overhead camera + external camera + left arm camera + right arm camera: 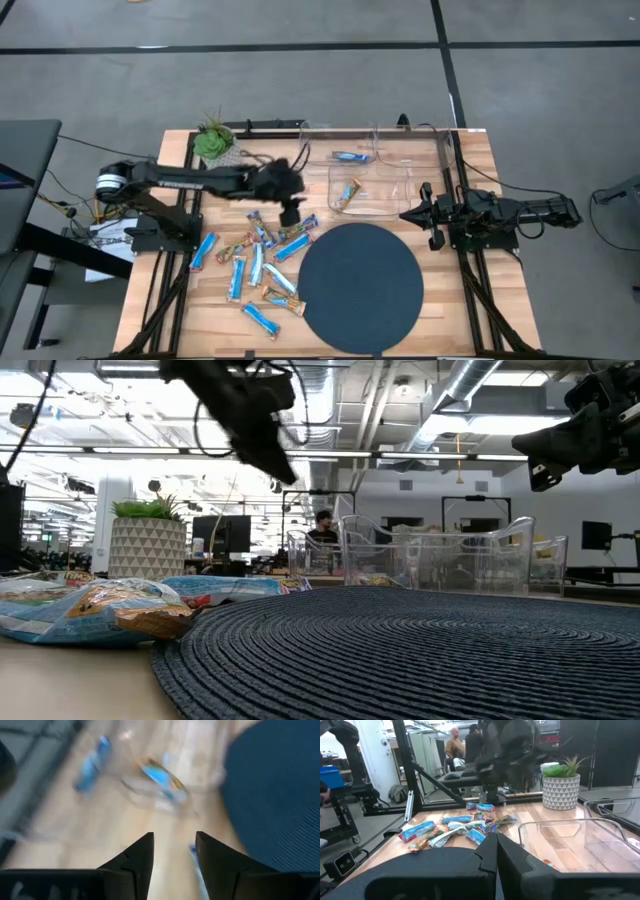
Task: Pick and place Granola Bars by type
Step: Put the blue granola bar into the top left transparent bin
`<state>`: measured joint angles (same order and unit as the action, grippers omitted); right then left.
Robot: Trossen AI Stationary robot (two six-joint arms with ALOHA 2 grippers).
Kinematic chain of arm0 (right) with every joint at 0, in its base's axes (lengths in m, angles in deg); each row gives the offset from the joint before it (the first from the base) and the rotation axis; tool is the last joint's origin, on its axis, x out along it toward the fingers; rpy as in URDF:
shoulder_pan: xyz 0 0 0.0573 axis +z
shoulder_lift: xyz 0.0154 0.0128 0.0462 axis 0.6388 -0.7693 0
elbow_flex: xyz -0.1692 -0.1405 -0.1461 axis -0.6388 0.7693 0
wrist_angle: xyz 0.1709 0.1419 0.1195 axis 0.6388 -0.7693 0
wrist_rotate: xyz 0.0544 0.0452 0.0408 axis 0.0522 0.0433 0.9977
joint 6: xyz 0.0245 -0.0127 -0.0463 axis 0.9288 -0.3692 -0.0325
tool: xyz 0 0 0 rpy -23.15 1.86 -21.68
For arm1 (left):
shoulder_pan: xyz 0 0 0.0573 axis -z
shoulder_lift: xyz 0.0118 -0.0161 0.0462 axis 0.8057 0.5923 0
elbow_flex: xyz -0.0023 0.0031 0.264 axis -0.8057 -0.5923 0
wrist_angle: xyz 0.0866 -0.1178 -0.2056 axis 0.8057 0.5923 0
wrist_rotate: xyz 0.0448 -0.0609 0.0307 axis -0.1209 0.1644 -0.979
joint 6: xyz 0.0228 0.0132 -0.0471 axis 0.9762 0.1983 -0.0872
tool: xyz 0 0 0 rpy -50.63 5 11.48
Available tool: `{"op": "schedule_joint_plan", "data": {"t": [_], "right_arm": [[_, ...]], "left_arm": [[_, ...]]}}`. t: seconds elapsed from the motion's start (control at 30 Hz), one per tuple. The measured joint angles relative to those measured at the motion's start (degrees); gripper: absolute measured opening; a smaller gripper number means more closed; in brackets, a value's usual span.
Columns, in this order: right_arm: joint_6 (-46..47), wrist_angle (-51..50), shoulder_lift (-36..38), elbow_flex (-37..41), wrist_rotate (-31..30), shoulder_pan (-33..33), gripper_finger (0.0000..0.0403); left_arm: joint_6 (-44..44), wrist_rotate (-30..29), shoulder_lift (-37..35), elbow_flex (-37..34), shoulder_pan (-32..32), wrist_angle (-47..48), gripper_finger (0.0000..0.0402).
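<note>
Your left gripper (291,214) hangs above the wooden surface (470,300), over the upper edge of the granola bar pile (255,265) and just off the rim of the round dark placemat (360,285). In the left wrist view its fingers (137,857) stand apart with nothing between them, so it is released and holds no bar.

Most of the granola bars lie loose in a scatter on the surface beside the placemat, mainly in light-blue wrappers, with a few brown-gold ones mixed in. Two are already in the clear plastic bins (385,175) at the far side: a blue bar (350,157) in the farther bin and a brown-gold bar (347,195) in the nearer one.

Your right gripper (410,214) waits at the right side of the surface, beside the bins, pointing toward them. Its fingers (492,855) are pressed together, clenched on nothing.

A small potted plant (212,142) stands at the far left corner, near the left arm. People (454,742) show in the room behind.
</note>
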<state>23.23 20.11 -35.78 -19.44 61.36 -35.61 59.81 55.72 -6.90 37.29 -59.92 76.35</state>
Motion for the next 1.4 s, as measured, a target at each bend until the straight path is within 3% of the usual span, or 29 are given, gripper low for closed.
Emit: {"op": "schedule_joint_plan", "data": {"t": [0.23,0.53,1.4], "right_arm": [[0.0,0.0,0.0,0.0,0.0,0.0,0.0],[0.0,0.0,0.0,0.0,0.0,0.0,0.0],[0.0,0.0,0.0,0.0,0.0,0.0,0.0]], "left_arm": [[-9.2,-0.3,-1.0,-5.9,5.8,0.2,0.0139],[-16.6,-0.7,1.7,-7.8,9.5,2.7,0.0139],[-18.9,-0.5,16.3,-7.7,10.7,-0.4,0.0139]]}}
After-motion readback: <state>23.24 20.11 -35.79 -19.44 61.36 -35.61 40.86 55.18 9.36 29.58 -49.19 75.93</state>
